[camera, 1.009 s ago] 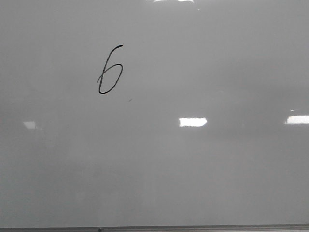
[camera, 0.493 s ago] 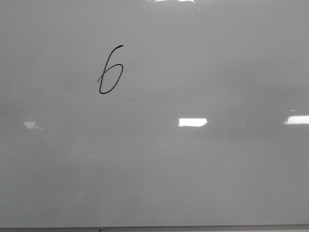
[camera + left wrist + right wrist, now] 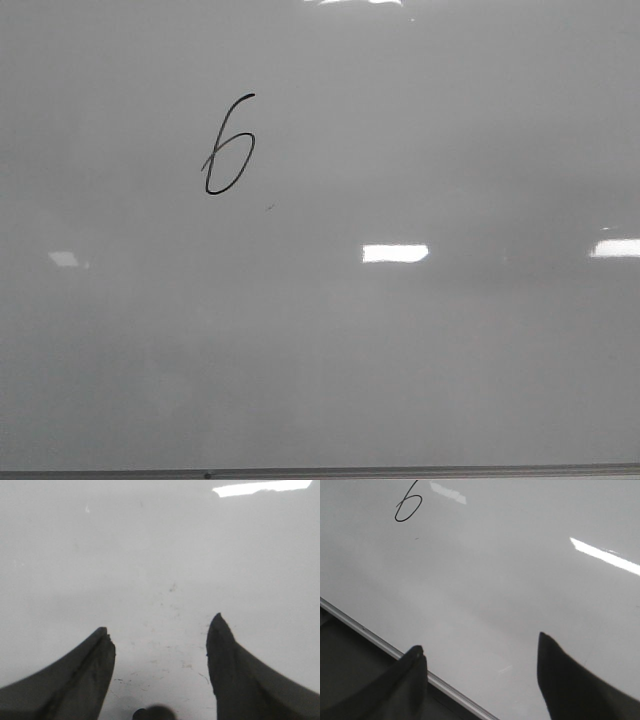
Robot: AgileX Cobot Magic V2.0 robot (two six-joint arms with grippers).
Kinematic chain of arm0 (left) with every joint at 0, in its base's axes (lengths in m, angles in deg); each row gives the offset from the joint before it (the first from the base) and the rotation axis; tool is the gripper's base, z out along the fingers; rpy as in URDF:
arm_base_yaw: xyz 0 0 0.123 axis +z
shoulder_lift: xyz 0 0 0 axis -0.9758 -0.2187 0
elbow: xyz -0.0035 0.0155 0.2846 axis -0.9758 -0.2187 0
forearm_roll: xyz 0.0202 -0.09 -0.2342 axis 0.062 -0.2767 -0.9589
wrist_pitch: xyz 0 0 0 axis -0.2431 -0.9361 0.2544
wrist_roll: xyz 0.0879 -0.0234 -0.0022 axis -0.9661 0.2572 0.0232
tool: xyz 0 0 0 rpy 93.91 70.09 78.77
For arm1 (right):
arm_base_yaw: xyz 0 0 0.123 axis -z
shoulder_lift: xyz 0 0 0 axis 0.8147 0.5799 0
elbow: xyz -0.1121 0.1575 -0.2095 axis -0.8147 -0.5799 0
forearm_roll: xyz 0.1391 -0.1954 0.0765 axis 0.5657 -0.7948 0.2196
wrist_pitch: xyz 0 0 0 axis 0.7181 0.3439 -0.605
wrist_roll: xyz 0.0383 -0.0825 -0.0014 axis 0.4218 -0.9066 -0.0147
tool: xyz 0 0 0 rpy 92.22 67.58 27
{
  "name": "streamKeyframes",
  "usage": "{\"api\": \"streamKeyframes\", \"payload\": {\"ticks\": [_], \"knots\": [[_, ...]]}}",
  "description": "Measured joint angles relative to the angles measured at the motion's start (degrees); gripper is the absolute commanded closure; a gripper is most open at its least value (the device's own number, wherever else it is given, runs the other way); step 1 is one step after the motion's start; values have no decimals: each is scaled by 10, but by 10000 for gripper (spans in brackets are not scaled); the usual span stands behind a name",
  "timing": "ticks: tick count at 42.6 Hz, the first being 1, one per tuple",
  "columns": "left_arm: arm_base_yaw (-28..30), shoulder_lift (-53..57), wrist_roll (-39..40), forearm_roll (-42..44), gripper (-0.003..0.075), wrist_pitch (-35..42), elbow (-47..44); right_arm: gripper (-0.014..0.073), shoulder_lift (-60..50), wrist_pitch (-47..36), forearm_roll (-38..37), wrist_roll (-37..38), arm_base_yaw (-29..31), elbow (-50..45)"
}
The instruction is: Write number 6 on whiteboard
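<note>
The whiteboard [image 3: 400,350] is glossy grey-white and fills the front view. A thin black slanted number 6 [image 3: 229,146] is drawn on its upper left part. It also shows in the right wrist view [image 3: 408,505], far from the fingers. No arm shows in the front view. My left gripper [image 3: 161,630] is open and empty over bare, faintly scuffed board [image 3: 160,555]. My right gripper [image 3: 480,650] is open and empty over the board [image 3: 520,580] near its edge.
A tiny dark speck [image 3: 268,207] lies just right of and below the 6. The board's thin metal bottom edge [image 3: 320,472] runs along the front; in the right wrist view this edge [image 3: 380,642] borders a dark area. Bright light reflections [image 3: 395,253] lie on the board.
The light reflection at mid board has drifted slightly to the left. The 6 and the board have not changed.
</note>
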Motion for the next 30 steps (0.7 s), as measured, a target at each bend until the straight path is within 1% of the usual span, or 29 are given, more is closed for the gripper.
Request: {"api": "streamKeyframes", "payload": {"ticks": [3,4,5,8,9,13,15,19,20,22,30], "knots": [[0,48,0,0,553,-27,0,108,0,0,0,0,0,0],[0,70,0,0,575,-41,0,111,0,0,0,0,0,0],[0,92,0,0,617,-55,0,120,0,0,0,0,0,0],[0,145,0,0,720,-86,-4,194,0,-7,1,0,0,0],[0,161,0,0,743,-93,-8,224,0,-10,4,0,0,0],[0,235,0,1,741,-119,-27,386,0,-16,20,0,0,0],[0,268,0,1,741,-128,-41,494,0,-19,29,0,0,0],[0,349,0,2,741,-147,-71,656,0,-22,39,0,0,0],[0,366,0,2,741,-152,-80,666,0,-22,40,0,0,0],[0,406,0,2,741,-168,-92,653,-1,-24,44,0,0,0],[0,548,0,3,741,-246,-133,653,-4,-26,60,0,0,-1]]}}
